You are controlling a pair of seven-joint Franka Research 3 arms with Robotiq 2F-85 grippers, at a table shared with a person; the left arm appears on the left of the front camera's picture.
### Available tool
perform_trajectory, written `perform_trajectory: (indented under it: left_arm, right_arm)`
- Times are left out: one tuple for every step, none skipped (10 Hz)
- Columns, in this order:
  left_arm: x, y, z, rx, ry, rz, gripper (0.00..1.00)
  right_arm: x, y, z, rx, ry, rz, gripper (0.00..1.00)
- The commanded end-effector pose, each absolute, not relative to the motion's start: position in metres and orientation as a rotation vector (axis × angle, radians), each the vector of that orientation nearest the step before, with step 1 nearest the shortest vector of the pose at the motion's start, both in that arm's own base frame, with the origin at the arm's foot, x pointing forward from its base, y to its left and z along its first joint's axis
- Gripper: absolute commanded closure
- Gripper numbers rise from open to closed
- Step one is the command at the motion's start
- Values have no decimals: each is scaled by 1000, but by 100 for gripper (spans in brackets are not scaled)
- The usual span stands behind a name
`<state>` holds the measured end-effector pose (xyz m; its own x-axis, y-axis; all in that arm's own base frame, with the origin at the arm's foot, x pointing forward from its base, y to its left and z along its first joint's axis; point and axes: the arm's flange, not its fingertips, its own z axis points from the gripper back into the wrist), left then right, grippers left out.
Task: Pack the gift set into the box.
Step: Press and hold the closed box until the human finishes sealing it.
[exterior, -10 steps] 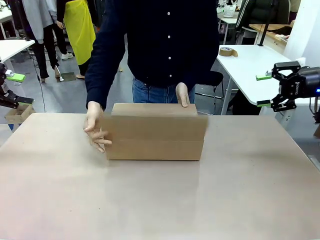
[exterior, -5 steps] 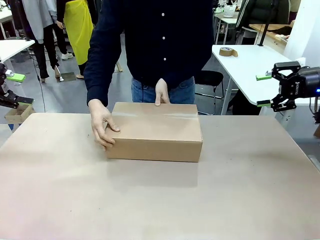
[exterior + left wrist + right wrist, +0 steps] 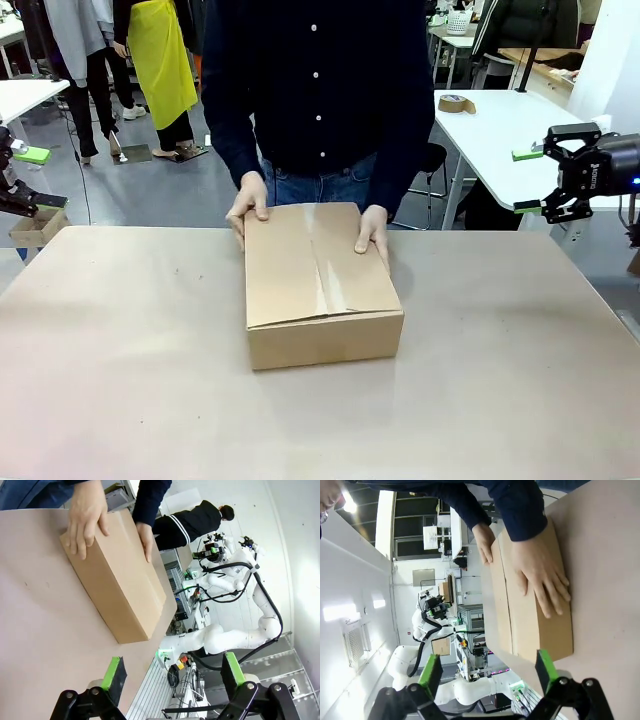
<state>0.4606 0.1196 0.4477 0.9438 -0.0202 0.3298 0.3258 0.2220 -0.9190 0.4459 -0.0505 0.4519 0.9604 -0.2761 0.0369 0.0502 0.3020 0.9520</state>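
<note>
Carton shut on the bench, my arms held out wide

At the left edge my left gripper (image 3: pixel 38 180) hangs beyond the bench (image 3: pixel 120 380), fingers spread with nothing between them. Mid-bench, toward the far side, sits the brown carton (image 3: pixel 320 285) with its flaps folded flat. The person has one hand (image 3: pixel 250 203) at its far left corner and the other hand (image 3: pixel 373 232) holding its far right edge. At the right, my right gripper (image 3: pixel 527 181) is likewise spread and empty, well apart from the carton. With the flaps down, anything inside is hidden, so I cannot tell whether the gift set is packed. If it is, I judge only sealing is left. The front view shows a pale glossy strip along the top seam, perhaps tape. My left wrist view adds the carton's plain long wall, and my right wrist view looks along the seam.
</note>
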Motion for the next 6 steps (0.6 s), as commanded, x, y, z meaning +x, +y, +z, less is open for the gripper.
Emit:
perform_trajectory:
  left_arm:
    - [458,120,450,-1326,-261,-241,0]
    - [458,120,450,-1326,-261,-241,0]
    - [458,120,450,-1326,-261,-241,0]
    - [458,120,450,-1326,-261,-241,0]
    - [458,120,450,-1326,-261,-241,0]
    - [461,120,448,-1330,-270,-243,0]
  right_arm:
    - [445,-52,453,1244,-213,-202,0]
    - [445,-52,453,1244,-213,-202,0]
    - [445,-52,453,1244,-213,-202,0]
    - [445,-52,453,1244,-213,-202,0]
    - [445,-52,453,1244,-213,-202,0]
    - [446,-50,452,1248,-208,-218,0]
